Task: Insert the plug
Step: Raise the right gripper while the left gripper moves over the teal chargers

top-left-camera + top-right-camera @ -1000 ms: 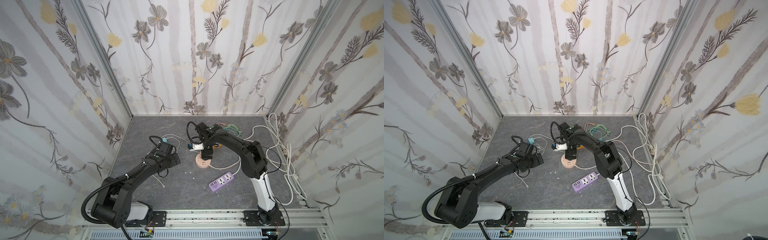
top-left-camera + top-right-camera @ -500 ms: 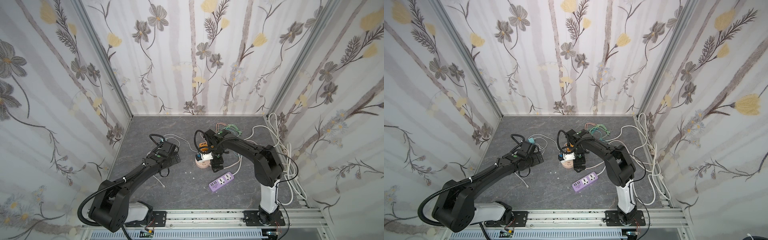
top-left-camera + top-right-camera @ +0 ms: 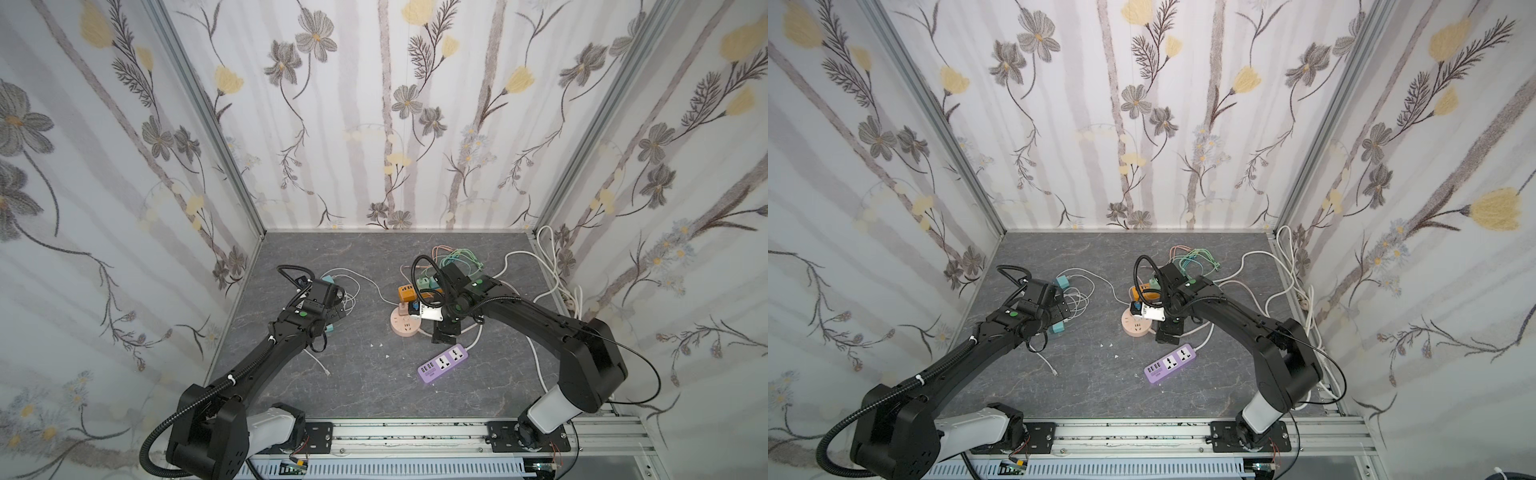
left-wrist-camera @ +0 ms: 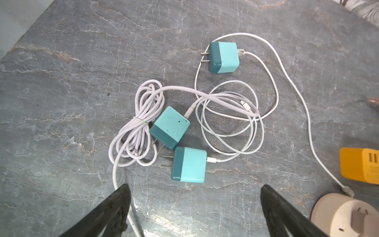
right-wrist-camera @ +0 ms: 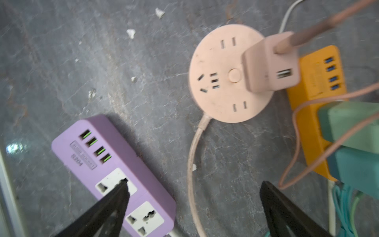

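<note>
I take the nearest teal charger point(image 4: 188, 164) as my plug. It lies flat on the desk point(image 4: 61, 82), just ahead of my left end effector point(image 4: 194, 191), with a second charger point(image 4: 170, 127) just beside it and a third charger point(image 4: 223, 57) farther off among white cables point(image 4: 229, 123). Its axis, prongs to cable end, runs across the gap from finger to finger, so I judge the wrist needs a turn before closing. The left arm is clearly nearer, and its jaws stand wide apart, holding nothing. The right end effector point(image 5: 193, 184) also gapes empty over the pink round socket point(image 5: 213, 102), which already carries a pink plug point(image 5: 268, 63). One fingertip overlaps the purple power strip point(image 5: 114, 156), but I cannot tell whether it touches.
</note>
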Controlling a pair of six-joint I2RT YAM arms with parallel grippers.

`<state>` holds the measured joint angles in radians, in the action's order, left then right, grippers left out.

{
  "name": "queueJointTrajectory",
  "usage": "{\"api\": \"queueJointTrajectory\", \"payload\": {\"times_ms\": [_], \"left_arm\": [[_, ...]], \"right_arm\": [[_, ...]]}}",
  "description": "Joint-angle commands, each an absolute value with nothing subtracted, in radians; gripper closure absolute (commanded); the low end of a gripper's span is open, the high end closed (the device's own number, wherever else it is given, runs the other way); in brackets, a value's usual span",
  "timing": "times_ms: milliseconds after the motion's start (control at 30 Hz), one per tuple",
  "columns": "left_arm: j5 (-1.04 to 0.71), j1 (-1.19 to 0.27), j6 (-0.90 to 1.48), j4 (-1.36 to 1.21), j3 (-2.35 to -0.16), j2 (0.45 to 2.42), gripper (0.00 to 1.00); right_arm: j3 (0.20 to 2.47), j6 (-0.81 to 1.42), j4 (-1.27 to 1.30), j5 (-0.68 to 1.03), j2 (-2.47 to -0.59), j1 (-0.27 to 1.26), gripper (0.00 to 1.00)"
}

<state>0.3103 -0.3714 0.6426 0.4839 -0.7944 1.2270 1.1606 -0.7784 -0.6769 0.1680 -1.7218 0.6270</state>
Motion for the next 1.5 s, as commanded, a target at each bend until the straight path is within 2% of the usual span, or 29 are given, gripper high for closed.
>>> {"api": "queueJointTrajectory", "payload": {"times_ms": [0,133,200,333,567,700,867,1033,1333,1467], "left_arm": [[0.288,-0.358,0.591,0.518,-0.811,1.255,0.0],[0.155,-0.332,0.568,0.515,-0.836,1.353,0.0],[0.132,-0.328,0.561,0.512,-0.851,1.382,0.0],[0.061,-0.301,0.54,0.477,-0.869,1.427,0.0],[-0.078,-0.237,0.525,0.423,-0.894,1.533,0.0],[-0.123,-0.231,0.521,0.395,-0.902,1.594,0.0],[-0.097,-0.231,0.518,0.382,-0.889,1.628,0.0],[-0.179,-0.237,0.511,0.381,-0.868,1.665,0.0],[-0.235,-0.323,0.573,0.446,-0.802,1.526,0.0],[-0.348,-0.361,0.655,0.328,-0.733,1.458,0.0]], "right_arm": [[1.063,-0.491,-0.274,0.021,-1.622,0.623,0.01],[0.849,-0.262,0.084,-0.217,-1.439,0.62,0.01],[0.789,-0.161,0.182,-0.289,-1.371,0.618,0.01],[0.777,0.067,0.141,-0.379,-1.272,0.617,0.01],[0.78,0.477,-0.036,-0.526,-1.241,0.606,0.01],[0.732,0.464,0.034,-0.47,-1.208,0.597,0.01],[0.771,0.457,-0.05,-0.451,-1.184,0.595,0.01],[0.769,0.437,-0.05,-0.372,-1.163,0.594,0.01],[0.771,0.425,-0.035,-0.327,-1.185,0.593,0.01],[0.786,0.427,-0.02,-0.278,-1.214,0.592,0.01]]}}
